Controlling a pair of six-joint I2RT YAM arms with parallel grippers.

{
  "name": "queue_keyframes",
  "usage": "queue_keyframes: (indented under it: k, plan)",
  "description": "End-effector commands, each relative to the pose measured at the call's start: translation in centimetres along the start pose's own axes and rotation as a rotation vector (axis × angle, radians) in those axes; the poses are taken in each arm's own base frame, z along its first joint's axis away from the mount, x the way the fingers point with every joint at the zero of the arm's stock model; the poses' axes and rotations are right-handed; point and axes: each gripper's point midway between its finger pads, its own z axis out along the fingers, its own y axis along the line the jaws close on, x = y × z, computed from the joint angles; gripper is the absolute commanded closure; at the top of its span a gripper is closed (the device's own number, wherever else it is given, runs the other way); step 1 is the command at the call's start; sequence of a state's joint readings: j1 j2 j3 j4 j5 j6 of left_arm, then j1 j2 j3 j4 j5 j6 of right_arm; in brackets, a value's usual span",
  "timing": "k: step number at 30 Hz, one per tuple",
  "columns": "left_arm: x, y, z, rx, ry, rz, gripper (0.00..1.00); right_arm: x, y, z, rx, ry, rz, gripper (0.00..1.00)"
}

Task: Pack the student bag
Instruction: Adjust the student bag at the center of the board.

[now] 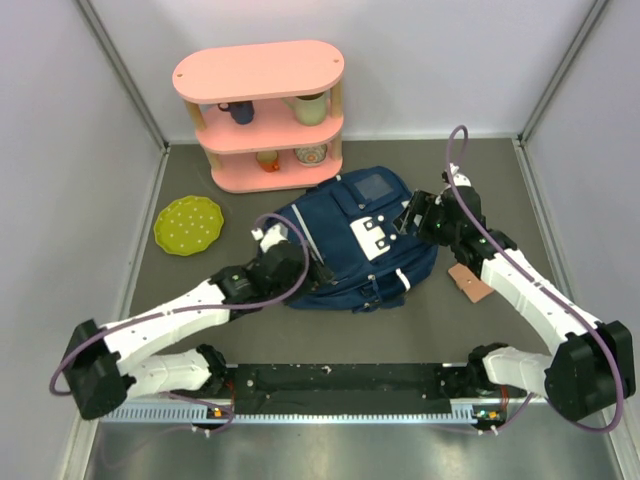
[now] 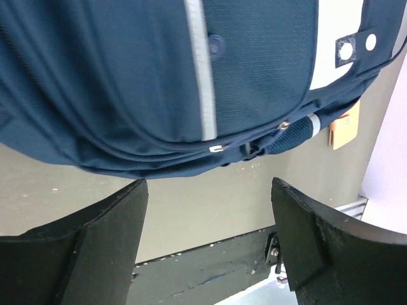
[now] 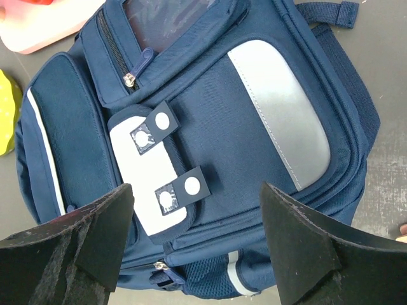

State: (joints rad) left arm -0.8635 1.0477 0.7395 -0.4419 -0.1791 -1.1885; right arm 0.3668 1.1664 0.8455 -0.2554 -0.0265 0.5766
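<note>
The student bag [image 1: 360, 240], navy blue with a white patch [image 1: 374, 238], lies flat in the middle of the table. My left gripper [image 1: 312, 268] is at its left side, open; in the left wrist view the bag [image 2: 127, 82] fills the top, with zip pulls [image 2: 217, 148] at its edge. Bare table and a dark strip show between the left gripper's [image 2: 210, 190] fingers. My right gripper [image 1: 412, 215] hovers over the bag's right side, open. In the right wrist view the bag [image 3: 254, 133] and its white patch [image 3: 149, 175] lie below the right gripper [image 3: 197, 194].
A pink two-level shelf [image 1: 262, 110] holding cups stands at the back. A green plate [image 1: 188, 224] lies left of the bag. A small tan-orange object [image 1: 470, 282] lies on the table right of the bag. Grey walls close in the sides.
</note>
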Motion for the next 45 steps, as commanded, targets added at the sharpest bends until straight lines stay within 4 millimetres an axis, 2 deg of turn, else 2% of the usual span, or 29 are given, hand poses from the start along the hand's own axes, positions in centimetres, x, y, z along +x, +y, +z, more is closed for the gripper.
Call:
queue_keyframes:
  k: [1,2,5,12,14,15,17,22,28,31,32,33,35,36,45]
  plan:
    - [-1.6,-5.8,0.3,0.053,-0.102,-0.063,0.18,-1.6,1.3,-0.5,-0.036,-0.060,-0.013,0.22]
    - [-0.9,-5.8,1.2,0.026,-0.092,-0.063,0.18,-1.7,1.4,-0.6,-0.039,-0.067,-0.012,0.22]
    - [-0.4,-6.5,2.4,-0.007,-0.096,-0.088,0.18,-1.5,1.4,-0.7,-0.042,-0.063,-0.010,0.22]
    - [1.0,-7.2,3.8,-0.080,-0.093,-0.093,0.22,-1.3,1.2,-0.8,-0.041,-0.068,-0.005,0.22]
    - [1.3,-6.4,4.1,-0.131,-0.107,-0.085,0.24,-1.2,1.0,-0.8,-0.038,-0.068,-0.001,0.22]
    - [1.1,-6.9,4.0,-0.130,-0.115,-0.092,0.27,-1.2,1.0,-0.7,-0.035,-0.066,0.000,0.22]
    - [1.5,-6.4,4.5,-0.163,-0.127,-0.093,0.32,-1.1,1.0,-0.7,-0.037,-0.067,0.003,0.21]
    - [1.5,-5.3,5.1,-0.227,-0.160,-0.160,0.37,-1.2,1.0,-0.7,-0.036,-0.069,0.005,0.21]
    - [1.8,-4.6,5.9,-0.266,-0.171,-0.143,0.42,-0.8,0.8,-0.6,-0.032,-0.061,0.009,0.21]
    - [2.1,-4.3,6.7,-0.291,-0.173,-0.132,0.42,-0.6,0.8,-0.4,-0.032,-0.053,0.012,0.21]
    - [1.9,-4.8,6.8,-0.287,-0.180,-0.132,0.44,-0.7,0.9,-0.4,-0.037,-0.054,0.013,0.21]
    - [2.0,-4.4,7.1,-0.313,-0.181,-0.123,0.46,-0.7,0.9,-0.4,-0.038,-0.053,0.012,0.21]
    - [2.0,-4.7,7.3,-0.314,-0.179,-0.114,0.62,-0.6,0.9,-0.4,-0.038,-0.051,0.013,0.20]
    - [2.0,-4.7,7.4,-0.318,-0.179,-0.112,0.64,-0.5,0.9,-0.4,-0.038,-0.051,0.012,0.20]
    - [2.2,-2.9,7.0,-0.348,-0.182,-0.107,0.66,-0.2,0.8,-0.4,-0.040,-0.042,0.018,0.20]
